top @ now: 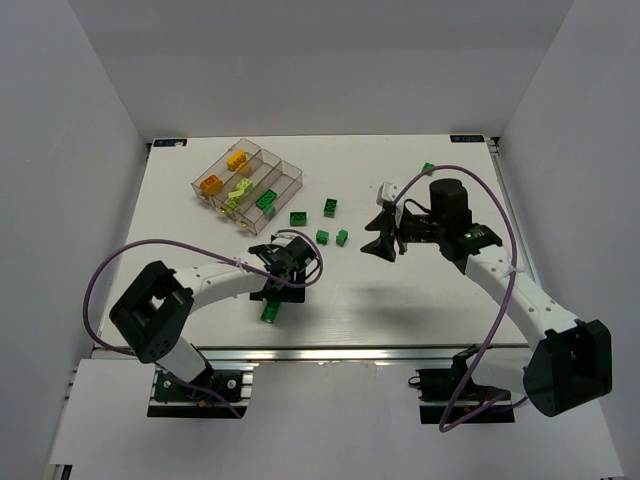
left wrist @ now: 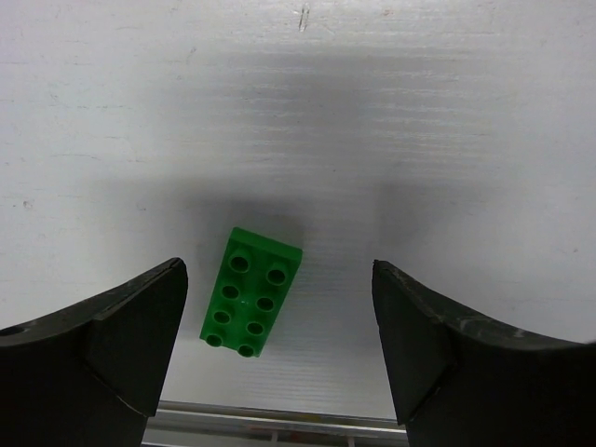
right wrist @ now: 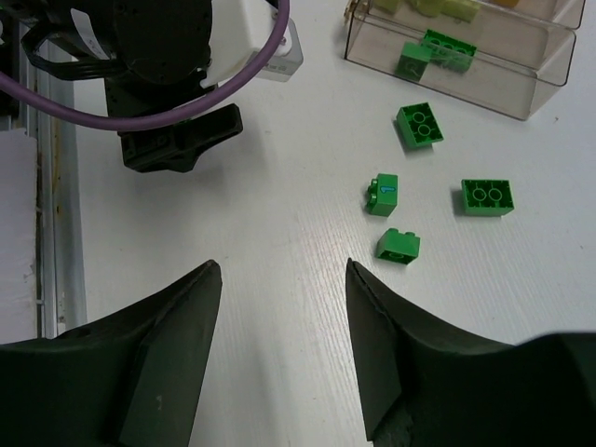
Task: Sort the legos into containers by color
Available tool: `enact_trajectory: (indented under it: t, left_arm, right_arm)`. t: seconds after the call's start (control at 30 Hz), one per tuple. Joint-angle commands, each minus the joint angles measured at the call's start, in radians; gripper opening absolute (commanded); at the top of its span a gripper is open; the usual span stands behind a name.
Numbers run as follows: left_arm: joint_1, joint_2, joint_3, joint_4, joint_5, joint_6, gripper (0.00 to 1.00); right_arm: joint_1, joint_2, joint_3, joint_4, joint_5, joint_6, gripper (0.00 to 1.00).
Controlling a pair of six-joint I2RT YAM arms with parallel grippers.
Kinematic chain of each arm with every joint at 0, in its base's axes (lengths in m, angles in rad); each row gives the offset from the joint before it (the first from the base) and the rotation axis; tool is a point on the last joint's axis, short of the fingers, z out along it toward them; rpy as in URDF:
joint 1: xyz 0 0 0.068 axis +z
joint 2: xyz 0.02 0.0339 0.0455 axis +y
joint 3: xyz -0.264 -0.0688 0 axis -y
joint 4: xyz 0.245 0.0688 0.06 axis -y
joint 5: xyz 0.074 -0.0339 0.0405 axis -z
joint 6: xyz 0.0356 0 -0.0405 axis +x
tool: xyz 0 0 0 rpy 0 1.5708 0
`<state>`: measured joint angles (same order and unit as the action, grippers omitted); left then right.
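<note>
Six green legos (top: 329,207) lie loose on the worktop (top: 420,300) in the overhead view. The others sit in the tray (top: 288,172) at upper left: orange and yellow in the compartments toward the upper left, lime next, dark green in the lower-right one.

The step in hand looks like a pick. The left arm's jaws stand wide apart and empty, straddling a two-by-four green brick (left wrist: 251,292) that lies studs-up low in the centre of the left wrist view, close to the worktop's near edge. Neither finger (left wrist: 130,345) touches it. The brick sits skewed to the jaws and nearer the left-hand finger. The next move therefore probably calls for a small twist and sideways shift, then a descent and a close across its short sides, before it goes to the dark green compartment.

The right arm's jaws are also open and hold nothing. They hang above bare worktop, with four small green bricks (right wrist: 399,246) toward the right of that view.

In the overhead view the left jaws cover part of the target brick. The right wrist view cuts the tray off at its top edge, showing only two compartments. A blue mark on one small brick (right wrist: 383,195) is too small to read. I cannot tell how high the left jaws hang above the worktop.
</note>
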<state>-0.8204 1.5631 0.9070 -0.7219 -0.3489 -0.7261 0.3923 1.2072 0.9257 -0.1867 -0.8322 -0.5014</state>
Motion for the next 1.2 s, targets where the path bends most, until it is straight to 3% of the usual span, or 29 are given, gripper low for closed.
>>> enact_trajectory:
  t: [0.0, 0.53, 0.8, 1.17]
  left_arm:
    - [-0.002, -0.021, -0.020, 0.027, 0.014, -0.007, 0.89]
    - [0.003, -0.080, -0.158, 0.117, 0.093, -0.075, 0.72]
    - [0.004, -0.120, -0.267, 0.229, 0.188, -0.134, 0.59]
    - [0.003, -0.058, -0.244, 0.210, 0.165, -0.108, 0.38]
  right_arm:
    - [-0.010, -0.034, -0.024, -0.002, -0.031, 0.015, 0.61]
    - [-0.030, -0.090, -0.065, -0.010, -0.045, 0.023, 0.60]
    - [-0.041, -0.107, -0.073, -0.017, -0.051, 0.029, 0.59]
    - [-0.058, -0.104, -0.070, -0.004, -0.053, 0.037, 0.59]
